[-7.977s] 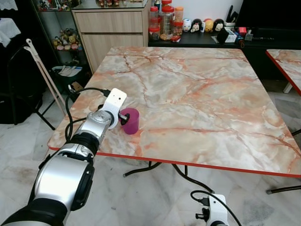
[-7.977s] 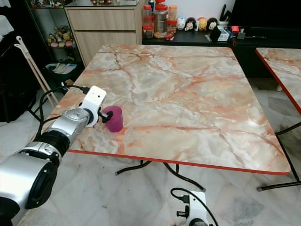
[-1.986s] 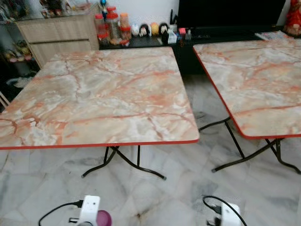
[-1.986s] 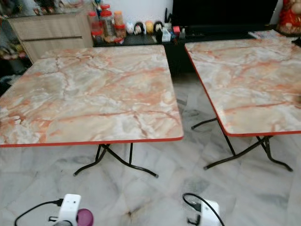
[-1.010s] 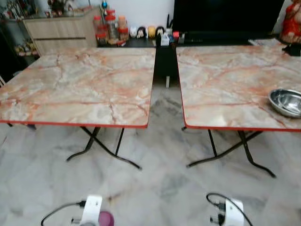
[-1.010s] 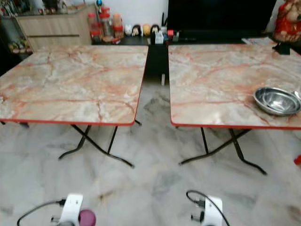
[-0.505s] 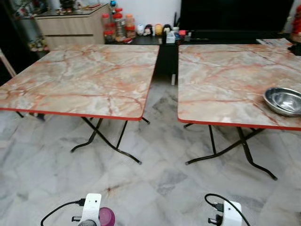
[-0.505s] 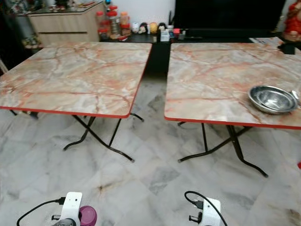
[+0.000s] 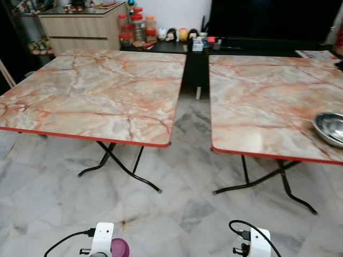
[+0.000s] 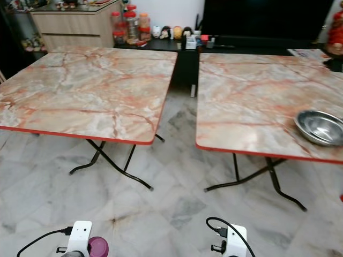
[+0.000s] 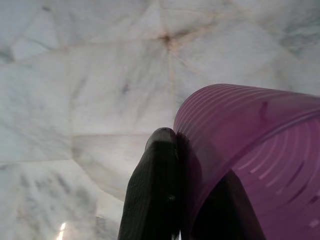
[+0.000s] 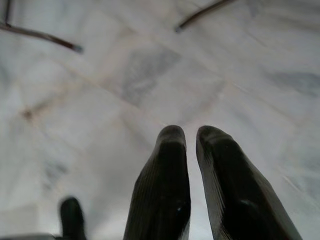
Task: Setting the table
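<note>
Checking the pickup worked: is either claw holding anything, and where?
The left claw grips the purple cup by its rim wall. The right claw holds nothing.

— How much of the purple cup (image 11: 250,155) showed?
— Part of it; the wrist picture's edge cut it, and one finger (image 11: 152,195) hid its side.
— And the steel bowl (image 9: 329,128)?
— Cropped at the left eye's edge. The jars (image 9: 136,27) on the far counter were too small to read.
</note>
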`<state>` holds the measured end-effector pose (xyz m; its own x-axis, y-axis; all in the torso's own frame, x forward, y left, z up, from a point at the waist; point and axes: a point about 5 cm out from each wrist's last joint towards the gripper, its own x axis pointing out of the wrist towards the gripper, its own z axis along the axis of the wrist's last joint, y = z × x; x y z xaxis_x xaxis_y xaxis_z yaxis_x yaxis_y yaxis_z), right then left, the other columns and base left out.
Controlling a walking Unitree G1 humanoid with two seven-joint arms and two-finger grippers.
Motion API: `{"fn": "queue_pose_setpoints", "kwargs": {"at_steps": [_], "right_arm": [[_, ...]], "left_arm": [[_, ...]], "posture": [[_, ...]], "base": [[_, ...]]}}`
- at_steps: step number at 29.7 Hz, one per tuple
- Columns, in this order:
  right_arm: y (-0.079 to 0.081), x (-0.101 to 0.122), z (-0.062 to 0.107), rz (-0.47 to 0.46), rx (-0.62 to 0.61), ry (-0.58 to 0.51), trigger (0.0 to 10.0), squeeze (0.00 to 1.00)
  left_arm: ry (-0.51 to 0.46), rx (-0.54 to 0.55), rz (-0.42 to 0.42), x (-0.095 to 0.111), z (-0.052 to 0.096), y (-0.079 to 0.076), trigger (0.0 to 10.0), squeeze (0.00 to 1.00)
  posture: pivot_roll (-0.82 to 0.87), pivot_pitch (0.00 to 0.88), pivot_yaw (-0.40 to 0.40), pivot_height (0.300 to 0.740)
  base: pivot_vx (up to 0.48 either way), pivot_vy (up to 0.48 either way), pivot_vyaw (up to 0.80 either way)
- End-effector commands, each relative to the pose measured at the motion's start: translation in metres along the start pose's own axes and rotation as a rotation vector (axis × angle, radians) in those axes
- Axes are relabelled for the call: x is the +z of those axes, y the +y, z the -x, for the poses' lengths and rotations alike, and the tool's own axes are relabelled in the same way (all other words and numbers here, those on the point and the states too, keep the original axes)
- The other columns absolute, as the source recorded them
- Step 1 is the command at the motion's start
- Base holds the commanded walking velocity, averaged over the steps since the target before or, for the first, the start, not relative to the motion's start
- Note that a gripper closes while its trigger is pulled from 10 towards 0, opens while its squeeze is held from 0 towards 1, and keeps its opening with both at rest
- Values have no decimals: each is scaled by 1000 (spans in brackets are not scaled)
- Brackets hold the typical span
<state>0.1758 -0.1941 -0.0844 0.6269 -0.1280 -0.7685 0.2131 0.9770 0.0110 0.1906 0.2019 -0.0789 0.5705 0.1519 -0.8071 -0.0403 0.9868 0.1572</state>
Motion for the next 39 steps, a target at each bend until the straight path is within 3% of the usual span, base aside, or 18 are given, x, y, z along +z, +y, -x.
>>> {"fn": "queue_pose_setpoints", "kwargs": {"at_steps": [1, 9, 20, 39], "right_arm": [[-7, -4, 1, 3, -20, 14, 10000, 0], [-8, -3, 1, 2, -19, 14, 10000, 0], [-7, -5, 1, 1, -15, 21, 10000, 0], [-6, -4, 1, 3, -10, 17, 10000, 0]], "left_arm": [[-5, -11, -2, 4, -1, -4, 10000, 0], [-3, -18, 1, 4, -1, -5, 10000, 0], [-1, -28, -30, 3, 0, -8, 10000, 0], [5, -21, -42, 1, 0, -6, 10000, 0]], "posture": [[-50, 0, 9, 740], [-48, 0, 8, 740], [-50, 0, 10, 740], [-55, 0, 13, 740]], "base": [[428, 0, 0], [417, 0, 0], [0, 0, 0], [0, -313, 0]]}}
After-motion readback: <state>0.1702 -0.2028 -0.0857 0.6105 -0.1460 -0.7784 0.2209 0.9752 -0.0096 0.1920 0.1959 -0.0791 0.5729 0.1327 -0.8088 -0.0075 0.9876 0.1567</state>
